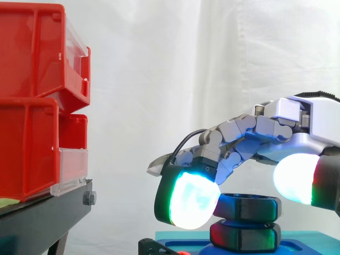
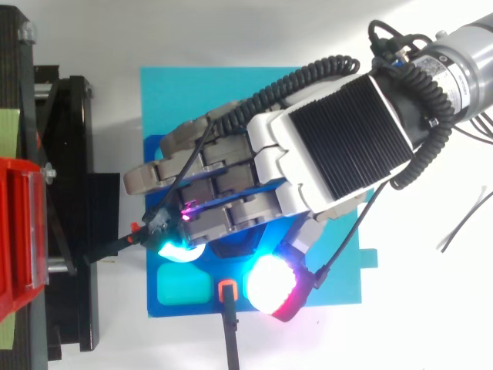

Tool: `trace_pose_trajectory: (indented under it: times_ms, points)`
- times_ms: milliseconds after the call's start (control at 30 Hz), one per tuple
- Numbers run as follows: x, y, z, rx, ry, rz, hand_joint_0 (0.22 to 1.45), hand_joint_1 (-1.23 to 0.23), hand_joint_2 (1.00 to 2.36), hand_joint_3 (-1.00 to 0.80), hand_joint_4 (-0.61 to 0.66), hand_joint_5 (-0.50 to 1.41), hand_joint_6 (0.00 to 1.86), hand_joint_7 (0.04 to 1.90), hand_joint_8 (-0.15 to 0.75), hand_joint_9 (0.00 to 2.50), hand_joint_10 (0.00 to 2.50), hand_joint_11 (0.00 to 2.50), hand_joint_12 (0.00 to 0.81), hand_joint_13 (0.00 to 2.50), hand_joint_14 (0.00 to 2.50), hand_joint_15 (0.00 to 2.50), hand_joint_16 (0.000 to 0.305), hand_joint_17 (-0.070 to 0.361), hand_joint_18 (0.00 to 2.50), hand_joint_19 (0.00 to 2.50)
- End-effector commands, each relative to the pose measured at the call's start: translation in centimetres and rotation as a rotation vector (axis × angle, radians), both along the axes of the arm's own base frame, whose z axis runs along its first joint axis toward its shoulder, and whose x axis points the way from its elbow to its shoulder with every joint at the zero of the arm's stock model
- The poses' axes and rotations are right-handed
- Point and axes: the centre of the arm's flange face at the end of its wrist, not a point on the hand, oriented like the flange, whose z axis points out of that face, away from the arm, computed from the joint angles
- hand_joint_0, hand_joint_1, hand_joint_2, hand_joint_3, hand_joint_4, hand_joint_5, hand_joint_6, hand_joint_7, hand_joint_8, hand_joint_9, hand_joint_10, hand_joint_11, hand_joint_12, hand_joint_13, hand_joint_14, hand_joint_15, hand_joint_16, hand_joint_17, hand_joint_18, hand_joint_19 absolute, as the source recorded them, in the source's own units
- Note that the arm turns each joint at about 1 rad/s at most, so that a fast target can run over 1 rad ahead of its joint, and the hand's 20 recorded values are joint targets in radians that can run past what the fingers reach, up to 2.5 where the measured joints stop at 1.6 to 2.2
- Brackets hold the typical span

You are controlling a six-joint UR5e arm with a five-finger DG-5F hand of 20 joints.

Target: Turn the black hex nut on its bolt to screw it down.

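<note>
The black hex nut point(image 1: 249, 207) sits on its bolt above a second dark hex piece point(image 1: 244, 237), both standing on a blue base plate point(image 2: 177, 92). My hand point(image 1: 287, 122) reaches in from the right and arches over the nut. Its fingers are curled. One cyan-green glowing fingertip point(image 1: 188, 202) presses against the nut's left side, and the white-red glowing thumb pad point(image 1: 295, 178) sits at its right, slightly higher. In the top view the hand point(image 2: 308, 154) covers most of the nut; only a dark sliver point(image 2: 231, 248) shows between the pads.
Stacked red bins point(image 1: 32, 53) rest on a black stand point(image 1: 48, 212) at the left, a short gap from the blue plate. A small orange clip point(image 2: 227, 291) with a black lead sits at the plate's near edge. White curtain behind.
</note>
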Motion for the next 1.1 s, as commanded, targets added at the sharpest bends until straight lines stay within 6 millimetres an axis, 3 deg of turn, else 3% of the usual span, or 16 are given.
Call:
trace_pose_trajectory:
  times_ms: [0, 833, 1067]
  points:
    - [-0.1, -0.6, 0.0, -0.003, -0.003, 0.001, 0.52, -0.23, 1.00, -0.50, 0.24, -0.09, 0.77, 0.79, 0.295, 0.74, 0.01, 0.33, 0.277, 0.41, 0.00, 0.08, 0.045, 0.101, 0.47, 0.51]
    - [-1.9, -7.0, 0.6, -0.045, -0.063, 0.032, 0.52, -0.21, 1.00, -0.50, 0.23, -0.08, 0.73, 0.85, 0.297, 0.74, 0.01, 0.32, 0.277, 0.40, 0.00, 0.08, 0.045, 0.101, 0.46, 0.52]
    - [-1.6, -7.1, 1.4, -0.022, -0.067, 0.043, 0.52, -0.21, 1.00, -0.50, 0.24, -0.08, 0.69, 0.91, 0.299, 0.75, 0.01, 0.32, 0.278, 0.40, 0.00, 0.08, 0.045, 0.101, 0.47, 0.52]
